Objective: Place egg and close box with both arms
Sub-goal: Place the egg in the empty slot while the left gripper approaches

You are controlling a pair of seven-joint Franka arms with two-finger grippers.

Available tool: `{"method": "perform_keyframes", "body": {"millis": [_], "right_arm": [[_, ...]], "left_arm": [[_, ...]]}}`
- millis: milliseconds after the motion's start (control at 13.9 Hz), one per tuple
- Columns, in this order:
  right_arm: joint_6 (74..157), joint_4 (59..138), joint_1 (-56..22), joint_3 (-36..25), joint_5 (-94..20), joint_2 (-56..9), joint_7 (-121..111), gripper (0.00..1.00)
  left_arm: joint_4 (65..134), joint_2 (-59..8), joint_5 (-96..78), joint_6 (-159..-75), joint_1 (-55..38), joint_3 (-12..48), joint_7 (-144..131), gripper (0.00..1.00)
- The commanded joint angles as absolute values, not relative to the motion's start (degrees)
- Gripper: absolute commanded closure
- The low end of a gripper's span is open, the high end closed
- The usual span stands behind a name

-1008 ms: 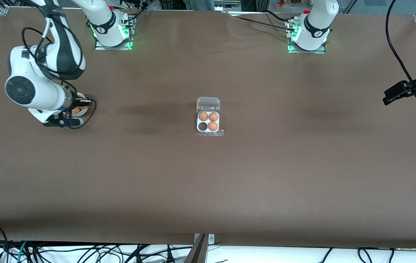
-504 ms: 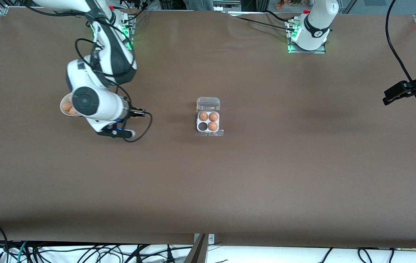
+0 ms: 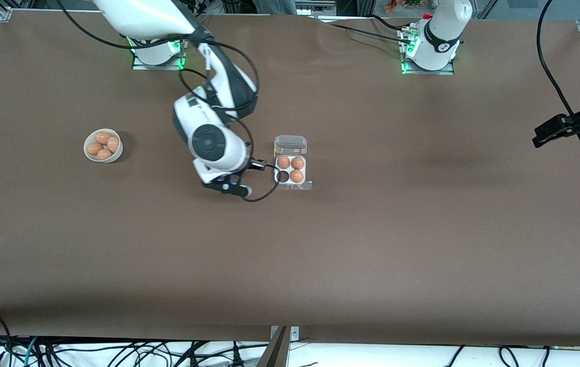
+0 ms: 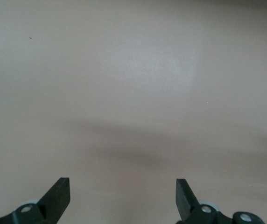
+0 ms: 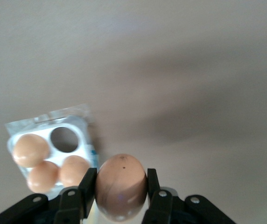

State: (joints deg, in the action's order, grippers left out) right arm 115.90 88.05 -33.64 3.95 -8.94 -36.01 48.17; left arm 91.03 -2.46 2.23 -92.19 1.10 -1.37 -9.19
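A wide table covered in brown matte fabric point(image 3: 351, 244) carries everything. The right arm, a large white jointed robot arm with black bands and black cables point(image 3: 208, 137), reaches out from its green-lit base to just beside the box. The left arm, a matching white jointed robot arm point(image 3: 440, 30), waits with its hand over the bare table at its own end.

The small square white four-cup egg tray with a clear hinged plastic lid point(image 3: 290, 171) sits mid-table with its lid point(image 3: 290, 145) tipped open on the side farther from the front camera; three brown eggs fill three cups and one cup point(image 5: 65, 139) is bare. A round white bowl point(image 3: 103, 146) with four brown eggs sits toward the right arm's end.

The right gripper point(image 5: 120, 191) hangs over the table beside the tray, its black fingers pinching a brown speckled egg point(image 5: 120, 185). The left gripper point(image 4: 122, 196) has its black fingers spread wide with nothing between them.
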Motion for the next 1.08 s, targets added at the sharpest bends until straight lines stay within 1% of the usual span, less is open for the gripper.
{"method": "perform_keyframes", "body": {"millis": [0,144,504,648,864,1008], "right_arm": [[118.29,85.96,-36.64,3.43,-9.76,-38.84,51.59,0.76],[118.56,85.43,-38.14,3.52,-9.67,-39.64,52.99,0.76],[118.65,78.85,-38.85,3.52,-9.67,-44.11,55.11,0.77],[118.65,77.18,-39.11,3.52,-9.67,-45.35,55.11,0.78],[121.98,76.73,-39.20,3.60,-9.76,-46.49,54.76,0.79],[122.60,76.73,-39.20,3.52,-10.11,-47.11,54.58,0.79]], "left_arm": [[89.30,-3.08,2.73,-91.23,1.23,-1.06,-8.52,0.00],[89.30,-3.16,2.72,-91.23,1.06,-0.97,-8.53,0.00],[89.38,-3.16,2.46,-91.14,0.35,0.17,-8.61,0.00],[89.30,-3.51,-0.60,-91.14,0.26,0.53,-8.70,0.00],[89.38,-3.60,-2.11,-91.14,-0.43,0.88,-8.70,0.00],[89.30,-4.39,-2.20,-91.14,-1.84,1.23,-8.53,0.00]]}}
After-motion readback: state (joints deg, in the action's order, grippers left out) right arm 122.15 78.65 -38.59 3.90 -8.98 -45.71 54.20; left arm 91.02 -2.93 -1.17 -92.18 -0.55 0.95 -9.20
